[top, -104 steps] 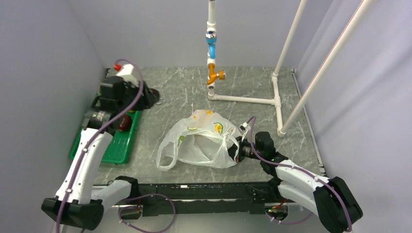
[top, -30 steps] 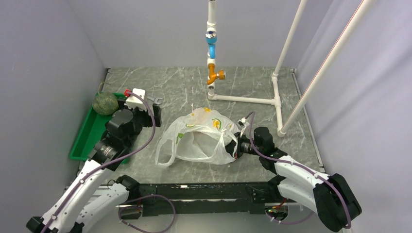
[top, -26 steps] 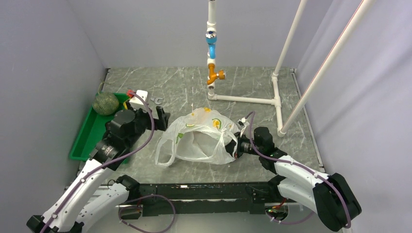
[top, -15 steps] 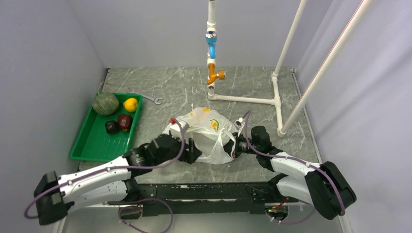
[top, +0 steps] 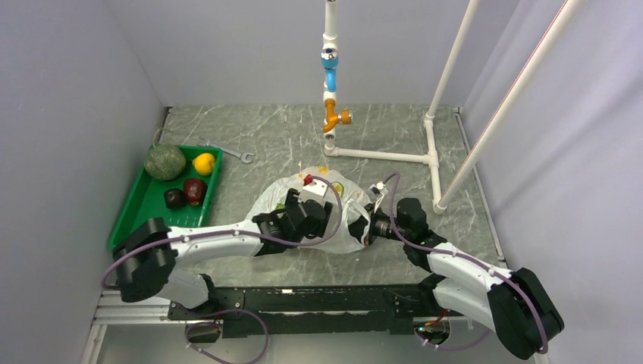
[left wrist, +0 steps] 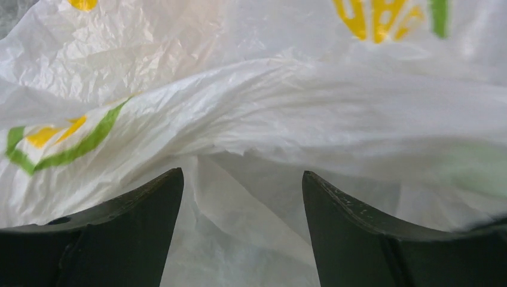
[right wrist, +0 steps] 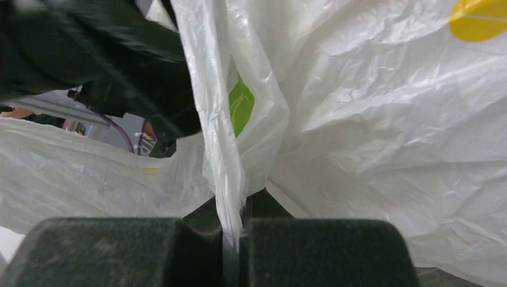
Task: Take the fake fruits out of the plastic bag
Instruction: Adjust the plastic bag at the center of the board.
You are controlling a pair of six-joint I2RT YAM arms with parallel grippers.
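The fruits are out: the green melon (top: 165, 161), the yellow lemon (top: 203, 163) and the red apple (top: 195, 190) all sit in the green tray (top: 152, 224) at the left of the table, with a smaller dark piece (top: 174, 199) touching the apple. The plastic bag (top: 347, 233) lies crumpled mid-table, well apart from them.

And here's the change: the left gripper (left wrist: 242, 179) has swung off the tray, where it hung a few seconds ago, and is now right at the bag. Half a second back it was nosing at the near edge; now the wrist sits over the bag's middle, fingers spread wide, nothing between them but white film. No fruit shows in that close view, so I'd call this a check for leftovers. Whether anything is still inside, I can't tell.

The right gripper (right wrist: 236, 230) hasn't budged, pressed together on a fold of the bag's right side, holding it steady. The bag looks more bunched than before.
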